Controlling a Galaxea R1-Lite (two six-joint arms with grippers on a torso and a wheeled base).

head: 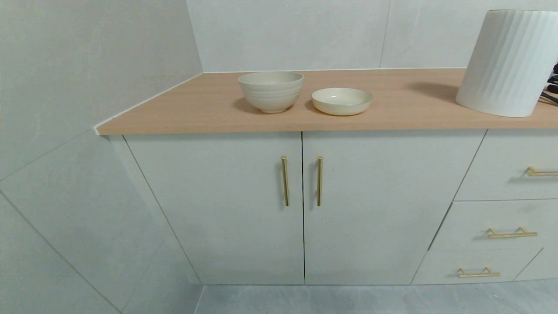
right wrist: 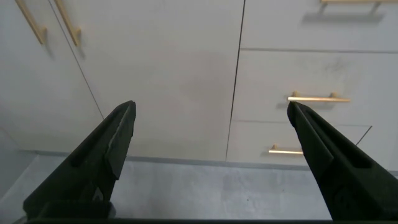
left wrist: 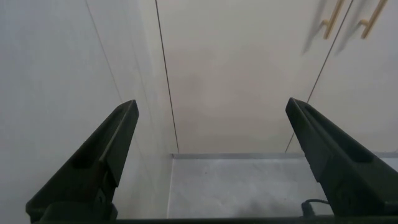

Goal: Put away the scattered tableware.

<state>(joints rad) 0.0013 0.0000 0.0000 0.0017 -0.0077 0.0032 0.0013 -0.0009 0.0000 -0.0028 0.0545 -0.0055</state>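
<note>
**Bench** (head: 414,109): a wood-toned top over a pale cabinet with two doors (head: 218,209), both shut, and drawers (head: 505,174) to the right. What lay behind the doors was hidden from us.

**Ribbed white vessel** (head: 505,61): it stood at the bench's right end, cut off by the frame, and we could not tell its purpose. The dark items (head: 551,89) beside it were too little seen to name.

**Bowl** (head: 270,90): deep, cream and upright, it sat towards the bench's left end, just beside the dish but apart from it. We judged it stiff, fairly light, smooth and likely breakable, though we could not tell its material. A pinch over the rim wall seemed the best hold.

**Dish** (head: 341,101): shallow, cream and upright, it sat to the bowl's right. We judged it light and slippery. Its low, sloped rim offered little purchase, so a pinch across that rim seemed the only hold.

**Left tool** (left wrist: 211,107): the jaws were wide apart and held nothing. It hung low before the cabinet front, well below the bench.

**Right tool** (right wrist: 210,109): the jaws were likewise wide apart and empty. It hung low, facing the right door and the drawers.
</note>
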